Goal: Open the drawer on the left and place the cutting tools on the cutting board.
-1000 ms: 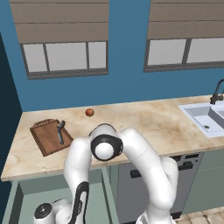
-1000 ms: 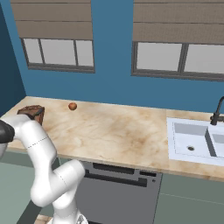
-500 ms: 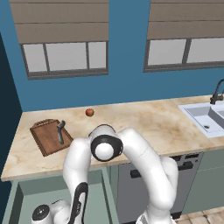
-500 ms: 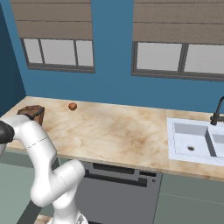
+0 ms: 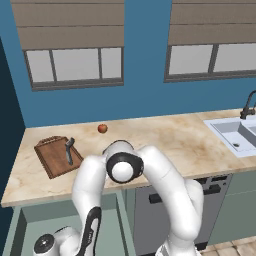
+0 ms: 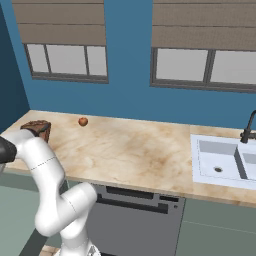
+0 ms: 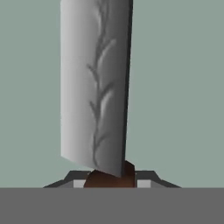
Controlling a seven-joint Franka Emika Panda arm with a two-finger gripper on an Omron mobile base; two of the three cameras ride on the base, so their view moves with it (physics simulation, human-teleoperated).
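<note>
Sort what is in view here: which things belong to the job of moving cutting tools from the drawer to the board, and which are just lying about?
Belongs to the job:
- open drawer
- cutting board, one dark cutting tool already on it
- grey-bladed knife with a brown handle, between the gripper's fingertips

Just lying about:
- small orange-red ball on the counter
- sink and faucet

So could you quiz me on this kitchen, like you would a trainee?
1. True or false: the drawer under the left end of the counter stands open.
2. What lies on the cutting board? A) one dark tool B) a cup C) nothing
3. Fill in: the sink is at the counter's ____ end.

Key: 1 true; 2 A; 3 right.
</note>
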